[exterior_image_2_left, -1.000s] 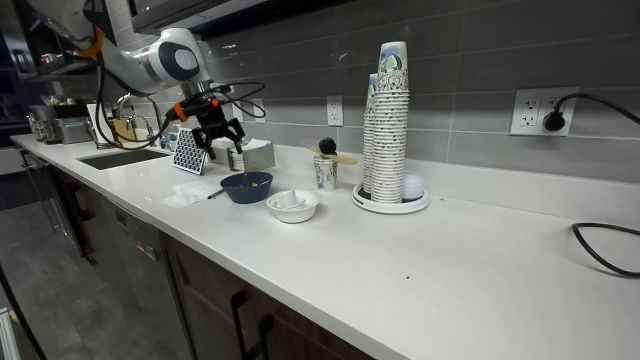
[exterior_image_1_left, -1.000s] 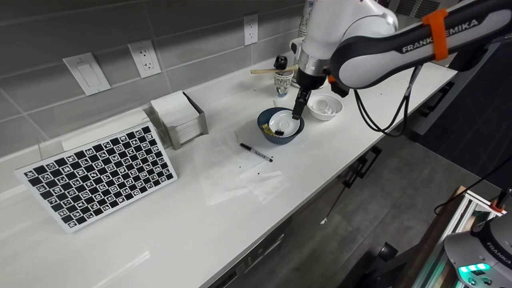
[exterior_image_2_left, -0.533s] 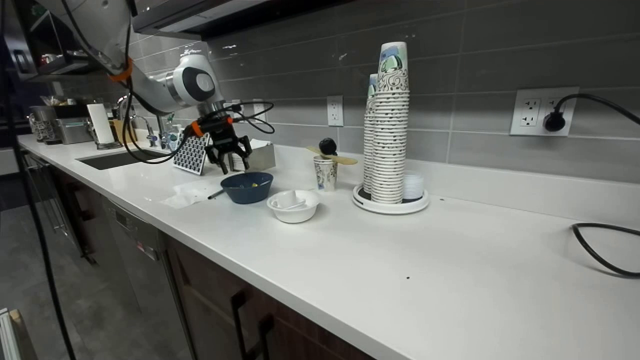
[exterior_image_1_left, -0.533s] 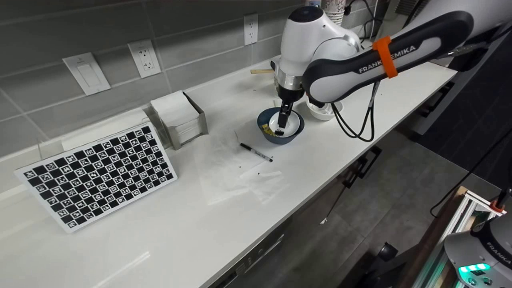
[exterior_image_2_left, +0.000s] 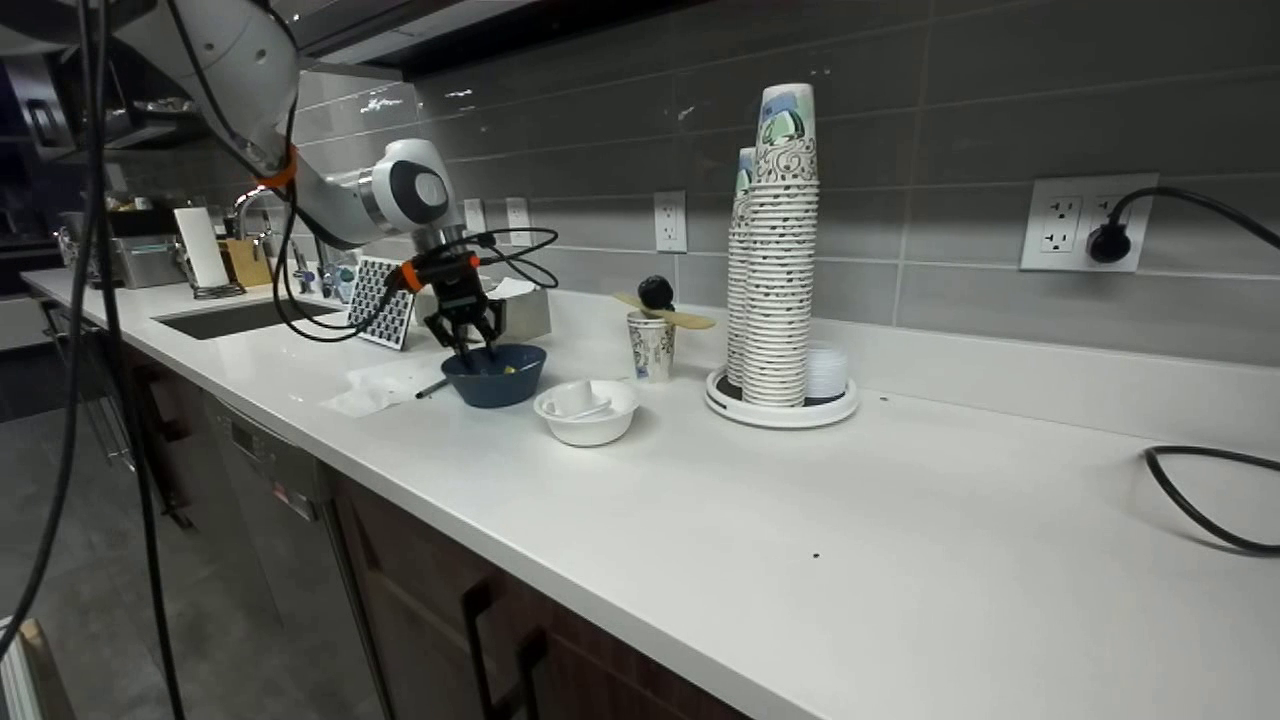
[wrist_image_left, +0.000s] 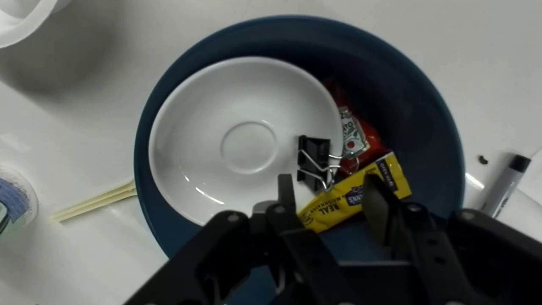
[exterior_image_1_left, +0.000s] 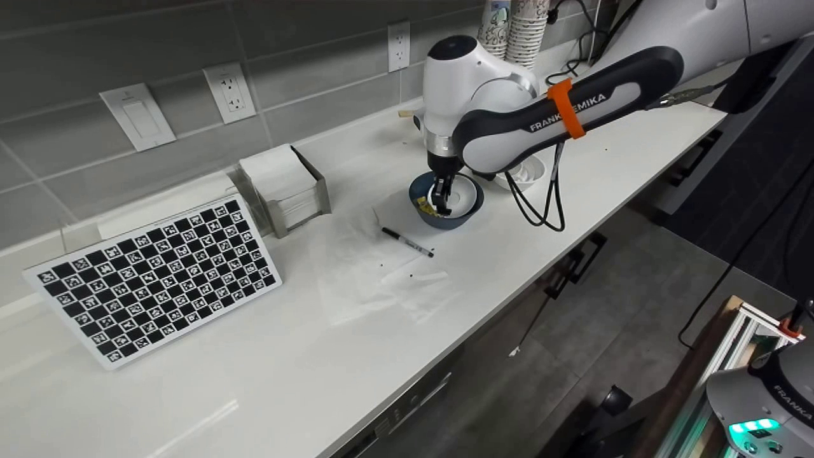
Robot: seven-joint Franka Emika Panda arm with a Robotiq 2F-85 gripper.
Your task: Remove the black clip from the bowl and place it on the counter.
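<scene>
The black clip, a binder clip with silver wire handles, lies on a white saucer inside the dark blue bowl. My gripper reaches into the bowl with its jaws partly apart. In the wrist view the clip's wire end shows between the fingertips, and its body lies just ahead of them. Nothing is gripped. From outside, the gripper points down into the bowl. In an exterior view the gripper blends with the clip, so contact there is unclear. White counter surrounds the bowl.
A yellow mayonnaise packet and a red ketchup packet sit in the bowl beside the saucer. Around it are a marker, a white bowl, a cup with utensils, cup stacks and a napkin holder.
The arm has come down and across, from above the bowl's edge to inside the bowl over the clip. Its jaws have drawn closer together. The bowl and its contents have stayed put.
</scene>
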